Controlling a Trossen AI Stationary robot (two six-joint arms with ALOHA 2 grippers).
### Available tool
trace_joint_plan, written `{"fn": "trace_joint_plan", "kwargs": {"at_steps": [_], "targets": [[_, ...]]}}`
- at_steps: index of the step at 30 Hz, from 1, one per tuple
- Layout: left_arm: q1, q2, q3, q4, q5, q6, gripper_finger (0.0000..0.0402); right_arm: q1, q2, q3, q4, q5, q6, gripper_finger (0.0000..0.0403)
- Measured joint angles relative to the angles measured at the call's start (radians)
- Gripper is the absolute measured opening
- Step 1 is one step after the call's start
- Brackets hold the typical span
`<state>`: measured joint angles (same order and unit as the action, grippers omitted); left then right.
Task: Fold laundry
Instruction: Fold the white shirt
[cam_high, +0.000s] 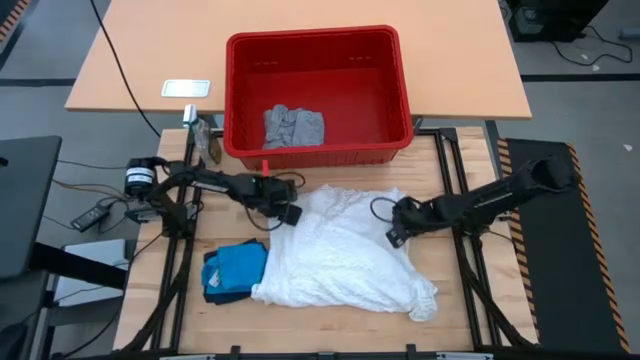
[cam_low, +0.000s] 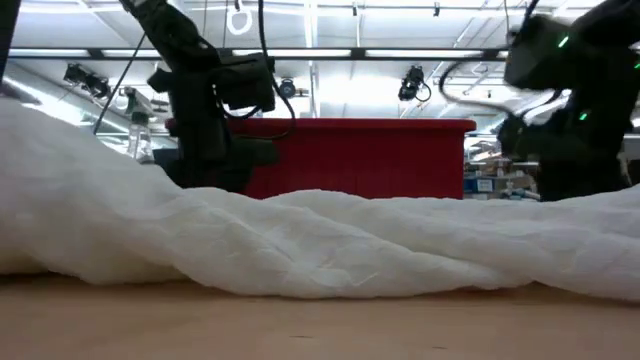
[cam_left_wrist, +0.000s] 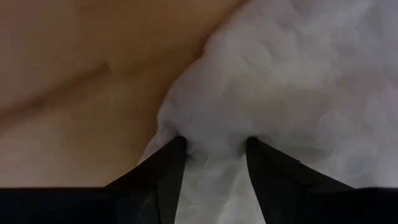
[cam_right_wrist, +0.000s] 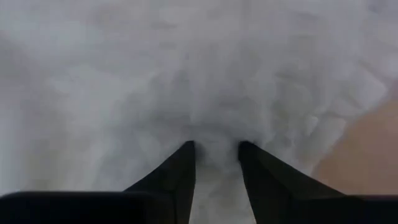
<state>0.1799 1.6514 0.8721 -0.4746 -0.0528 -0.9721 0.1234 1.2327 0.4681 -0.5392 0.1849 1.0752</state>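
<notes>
A white garment (cam_high: 340, 255) lies spread and rumpled on the middle of the wooden table. A bright blue garment (cam_high: 238, 268) lies bunched at its left, partly under its edge. A light grey garment (cam_high: 292, 127) sits on the floor of the red basket (cam_high: 232, 100). My left gripper (cam_high: 292, 214) points down at the white garment's far left edge and stands open. My right gripper (cam_high: 396, 237) points down at its right part, closed on the cloth. In the low view the cloth hides both sets of fingertips. My left gripper (cam_left_wrist: 216, 148) has both fingertips (cam_left_wrist: 179, 149) set down from above on the white garment's edge (cam_left_wrist: 214, 134), beside bare wood. A ridge of cloth bulges between the open fingers, which are not closed on it. The garment lies on the table. My right gripper (cam_right_wrist: 216, 148) has its fingertips (cam_right_wrist: 186, 152) down on the white garment's rumpled surface (cam_right_wrist: 214, 130), a little in from its edge, coming from above. Cloth rises between the closed fingers, pinched, and lies on the table.
The red basket stands at the table's far edge, just behind both arms. A small white flat object (cam_high: 186, 88) lies on the table beyond, at the basket's left. Bare wood (cam_high: 330, 330) shows along the near edge.
</notes>
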Motion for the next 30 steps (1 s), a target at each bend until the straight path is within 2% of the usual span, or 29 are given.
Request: {"fn": "trace_joint_plan", "kwargs": {"at_steps": [3,6,9,13,17,21,25,30], "targets": [[0.061,0.001,-0.001,0.016,-0.015,0.034,0.0181,-0.107,0.026,-0.008,0.008,0.005,-0.027,0.0131],[0.128,0.002,0.003,0.016,-0.021,0.107,0.0181,-0.203,0.035,-0.009,0.014,0.053,-0.070,0.0130],[0.185,-0.003,0.035,-0.037,-0.027,0.204,0.0181,-0.275,0.023,0.003,-0.016,0.105,-0.113,0.0130],[0.228,-0.032,0.117,-0.145,-0.004,0.312,0.0181,-0.333,-0.017,0.055,-0.080,0.099,-0.136,0.0130],[0.239,-0.065,0.177,-0.222,0.051,0.371,0.0181,-0.337,-0.076,0.088,-0.126,0.018,-0.128,0.0131],[0.199,-0.088,0.165,-0.259,0.101,0.385,0.0181,-0.312,-0.139,0.099,-0.147,-0.074,-0.107,0.0137],[0.146,-0.091,0.110,-0.268,0.106,0.336,0.0181,-0.274,-0.186,0.100,-0.187,-0.152,-0.037,0.0140],[0.099,-0.091,0.027,-0.257,0.127,0.244,0.0181,-0.205,-0.230,0.100,-0.237,-0.155,0.068,0.0140]]}}
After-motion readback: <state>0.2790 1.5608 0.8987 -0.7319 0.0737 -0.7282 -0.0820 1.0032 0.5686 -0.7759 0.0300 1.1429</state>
